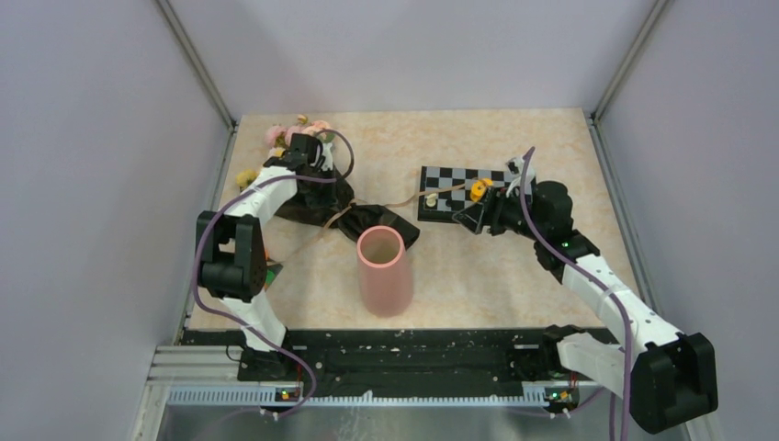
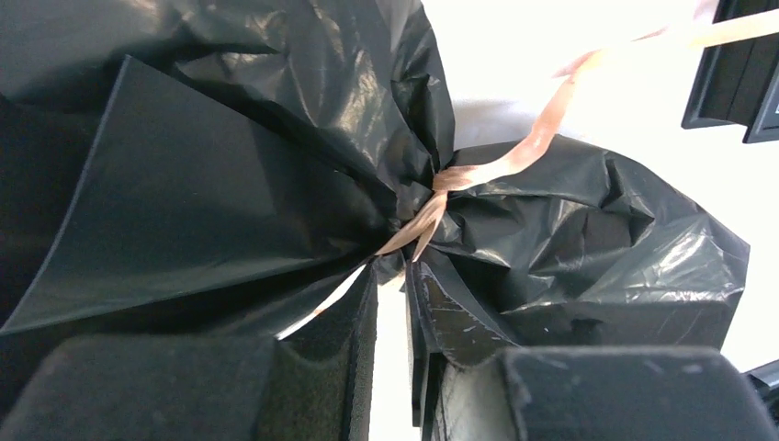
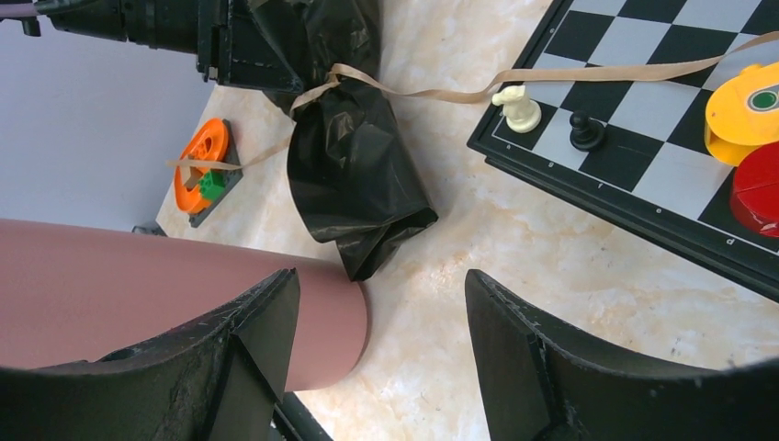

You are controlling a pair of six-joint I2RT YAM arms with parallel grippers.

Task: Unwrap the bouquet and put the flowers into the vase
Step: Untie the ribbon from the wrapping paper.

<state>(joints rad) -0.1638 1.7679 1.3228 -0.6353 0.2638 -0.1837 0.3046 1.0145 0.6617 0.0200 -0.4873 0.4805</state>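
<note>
Left gripper [image 2: 393,308] sits at the bouquet's [image 2: 230,184] ribbon [image 2: 542,138] knot, jaws a slit apart; whether they pinch the black wrap cannot be told. Bouquet lies far left on the table [image 1: 514,266], flowers [image 1: 296,135] outward, behind the upright vase [image 1: 381,266]. Right gripper [image 3: 378,285] gapes empty beside the chessboard [image 3: 643,101].

Table [image 1: 533,276]: beige marbled top.
Bouquet [image 3: 354,175]: lying under my left gripper [image 2: 390,303].
Vase [image 1: 383,271]: upright beside my right gripper [image 3: 381,285].
Chessboard [image 1: 450,184]: flat, just ahead of it.
Orange reel [image 3: 204,161]: nearer me than the bouquet.
</note>
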